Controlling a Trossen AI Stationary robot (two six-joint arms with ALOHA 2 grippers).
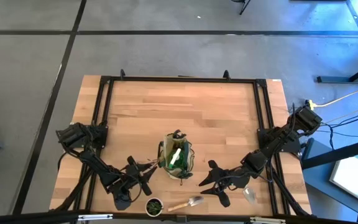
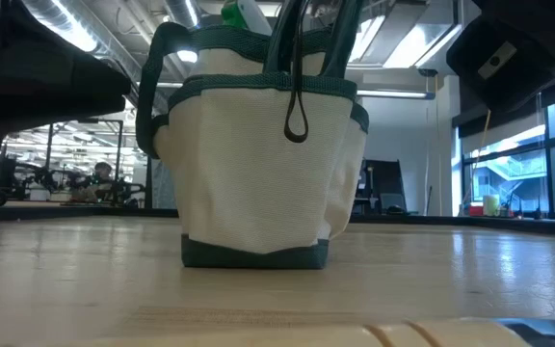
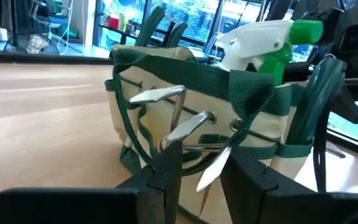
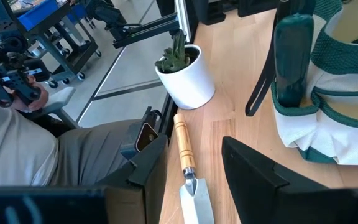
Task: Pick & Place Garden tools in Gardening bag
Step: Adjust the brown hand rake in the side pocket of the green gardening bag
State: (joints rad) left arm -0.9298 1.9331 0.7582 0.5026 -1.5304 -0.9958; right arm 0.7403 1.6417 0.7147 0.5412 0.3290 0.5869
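The gardening bag (image 1: 178, 158) stands upright on its base at the table's middle, near the front. A green spray bottle with a white top (image 3: 260, 37) sticks out of its mouth, and a green handle (image 4: 291, 56) sits in a side pocket. My left gripper (image 1: 143, 170) is just left of the bag, shut on a metal fork (image 3: 188, 124). My right gripper (image 1: 205, 180) hovers open to the bag's right. A wooden-handled trowel (image 4: 183, 146) lies flat on the table below it, between the fingers in the right wrist view and untouched. My left gripper pinches the fork between its two fingers (image 3: 166, 168), which hide the part they grip. The fingers lie level and come from the table's left. The bare tines (image 3: 166, 93) stick out ahead of the fingertips toward the bag's side, clear of the table.
A small pot with a green plant (image 1: 154, 206) stands at the front edge, left of the trowel (image 1: 188, 203). A small grey tool (image 1: 249, 195) lies under my right arm. A person (image 4: 42, 155) sits just beyond the front edge. The far half of the table is bare wood.
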